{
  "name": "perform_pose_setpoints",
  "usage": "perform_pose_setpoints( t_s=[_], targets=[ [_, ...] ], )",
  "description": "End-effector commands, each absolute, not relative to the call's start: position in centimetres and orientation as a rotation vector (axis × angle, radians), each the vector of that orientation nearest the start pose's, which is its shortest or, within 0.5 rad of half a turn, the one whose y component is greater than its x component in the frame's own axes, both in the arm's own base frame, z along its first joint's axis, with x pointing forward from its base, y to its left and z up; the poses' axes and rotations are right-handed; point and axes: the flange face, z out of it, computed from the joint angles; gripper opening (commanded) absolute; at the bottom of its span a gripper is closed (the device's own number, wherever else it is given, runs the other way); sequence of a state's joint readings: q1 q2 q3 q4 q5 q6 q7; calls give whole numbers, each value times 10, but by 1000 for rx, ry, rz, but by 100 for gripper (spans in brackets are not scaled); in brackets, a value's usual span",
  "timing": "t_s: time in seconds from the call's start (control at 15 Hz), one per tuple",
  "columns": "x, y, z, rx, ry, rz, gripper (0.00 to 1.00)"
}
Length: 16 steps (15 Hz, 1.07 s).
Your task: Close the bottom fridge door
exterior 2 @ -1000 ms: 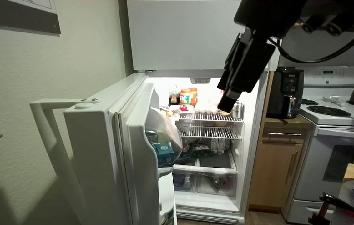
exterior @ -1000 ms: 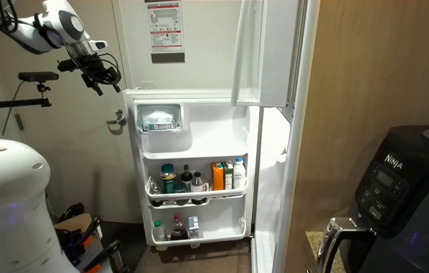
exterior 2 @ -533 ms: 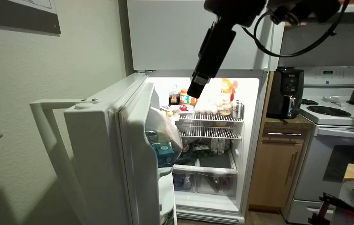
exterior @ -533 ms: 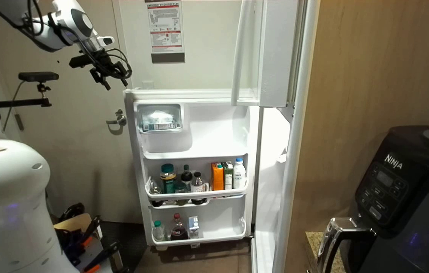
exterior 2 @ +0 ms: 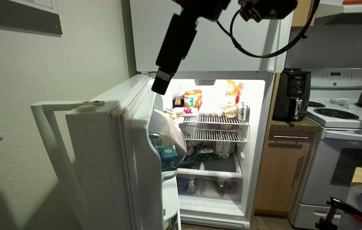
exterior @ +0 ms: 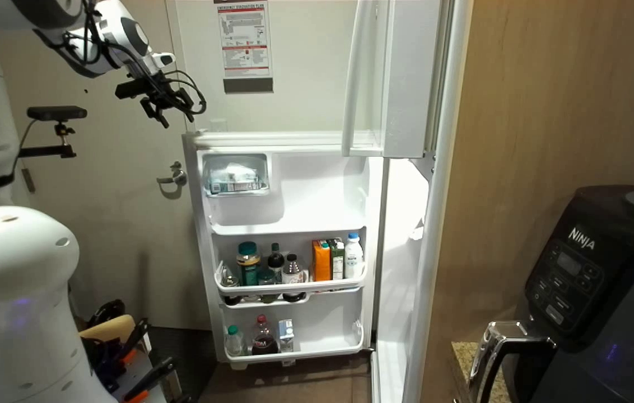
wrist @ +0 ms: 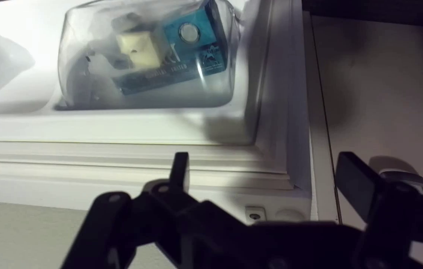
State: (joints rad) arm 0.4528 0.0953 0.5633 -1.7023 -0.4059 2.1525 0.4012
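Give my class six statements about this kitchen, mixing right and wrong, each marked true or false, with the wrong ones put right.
1. Both the bottom fridge door and the pincer are open. True.
2. The pincer grips the door by its handle. False: it holds nothing.
3. The orange carton stands higher on the door than the red-capped bottle. True.
4. The Ninja air fryer stands between the fridge and the coil-burner stove. True.
5. The red-capped bottle lies on its side. False: it stands upright.
6. The air fryer stands on the floor. False: it rests on a counter.
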Motion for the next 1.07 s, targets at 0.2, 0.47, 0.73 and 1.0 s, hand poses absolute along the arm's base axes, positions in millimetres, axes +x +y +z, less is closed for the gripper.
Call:
perform_pose_setpoints(
  t_s=[0.2,0.47,0.73,1.0],
  targets=[
    [365,544,579,-2779,-1166,-802,100],
    [368,560,580,-2749,-1172,-825,100],
    [369,574,579,-2726,-1194,-859,100],
    [369,588,574,-2696,-1210,-885,100]
  ],
)
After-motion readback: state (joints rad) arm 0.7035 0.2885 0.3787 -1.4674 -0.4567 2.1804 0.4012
